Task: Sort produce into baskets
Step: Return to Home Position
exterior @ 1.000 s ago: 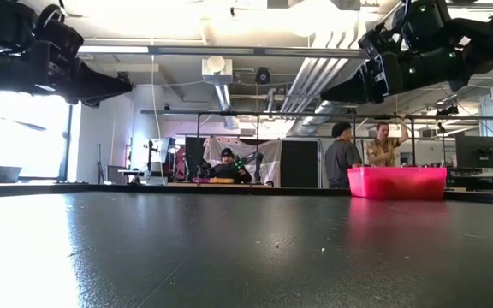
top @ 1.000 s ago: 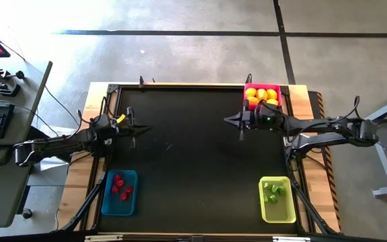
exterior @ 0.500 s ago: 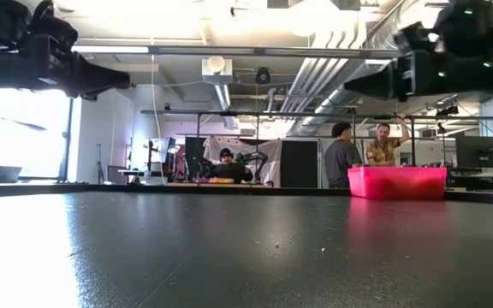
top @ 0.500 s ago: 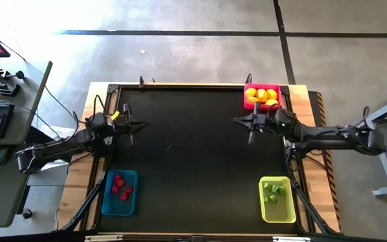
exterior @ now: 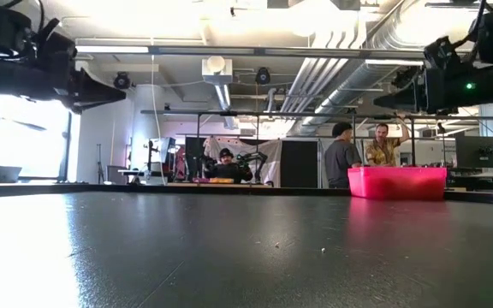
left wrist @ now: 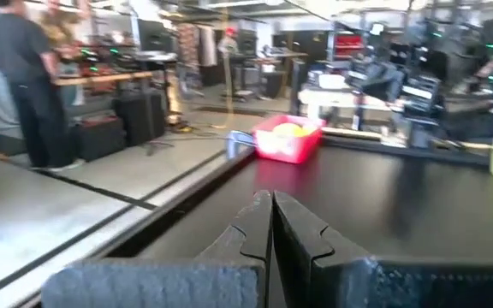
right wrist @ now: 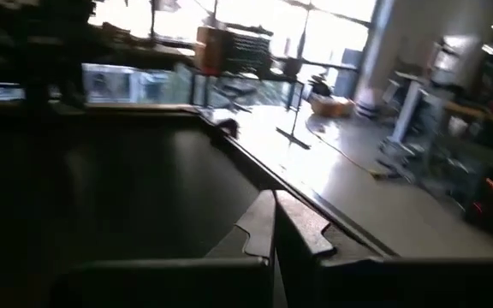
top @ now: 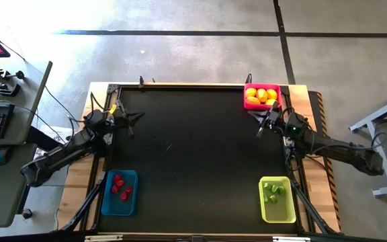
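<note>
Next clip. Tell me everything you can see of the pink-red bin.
The pink-red bin is a small rectangular tub with an open top, plastic by its look, with plain smooth walls. It stands upright and level at the far right corner of the black table and holds a heap of yellow lemons, a few of them more orange. Nothing else touches it; the right gripper hangs close by over the table, apart from it.

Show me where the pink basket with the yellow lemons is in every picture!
High view: pink basket at the top right, in the table's corner.
Low view: pink basket at the right, on the table's far edge.
Left wrist view: pink basket near the middle, lemons inside.
Right wrist view: not in it.
Shared landmark: the black table under it.
</note>
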You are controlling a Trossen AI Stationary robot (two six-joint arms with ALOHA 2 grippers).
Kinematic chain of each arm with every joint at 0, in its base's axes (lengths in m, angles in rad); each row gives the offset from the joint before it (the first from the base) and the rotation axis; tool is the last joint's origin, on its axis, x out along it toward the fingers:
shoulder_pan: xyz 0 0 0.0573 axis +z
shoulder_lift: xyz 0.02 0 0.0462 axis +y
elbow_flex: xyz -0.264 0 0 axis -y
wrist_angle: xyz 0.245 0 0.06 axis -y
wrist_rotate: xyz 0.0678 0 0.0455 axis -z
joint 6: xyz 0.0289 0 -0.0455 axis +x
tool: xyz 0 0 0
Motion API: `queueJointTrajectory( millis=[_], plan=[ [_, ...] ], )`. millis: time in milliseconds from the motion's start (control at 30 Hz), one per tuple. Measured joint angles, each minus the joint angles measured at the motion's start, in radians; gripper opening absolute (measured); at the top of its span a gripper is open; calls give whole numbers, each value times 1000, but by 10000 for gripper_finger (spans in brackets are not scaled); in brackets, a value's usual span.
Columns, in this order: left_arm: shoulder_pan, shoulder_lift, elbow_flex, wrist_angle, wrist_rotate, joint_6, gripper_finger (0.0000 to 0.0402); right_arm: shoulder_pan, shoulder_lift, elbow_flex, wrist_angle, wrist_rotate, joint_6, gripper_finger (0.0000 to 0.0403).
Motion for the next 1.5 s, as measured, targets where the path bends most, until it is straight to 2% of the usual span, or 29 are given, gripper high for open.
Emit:
queueJointTrajectory(
  millis=[133,267,400,533,733,1100,1267,1367,1500],
  plan=[
    [67,-52,0,-19,17,-20,0,-4,-95,-1,-67,31,19,0],
    [111,-112,0,-50,141,-38,0,-1,-206,-1,-108,26,-33,0],
    [128,-120,0,-15,244,-54,0,-1,-360,0,-164,-53,-86,0],
    [135,-120,0,4,202,-83,0,-4,-355,20,-194,-65,-99,0],
    [119,-120,0,-10,85,-131,0,-9,-360,23,-191,-42,-94,0],
    [39,-120,0,-57,90,-123,0,-9,-363,23,-175,-59,-61,0],
    [36,-105,0,-58,90,-81,0,-9,-362,23,-179,-4,-50,0],
    [37,-98,0,-57,89,-50,0,-9,-358,23,-202,74,-39,0],
    [37,-98,0,-57,89,-63,0,-10,-351,20,-321,58,29,0]
  ],
)
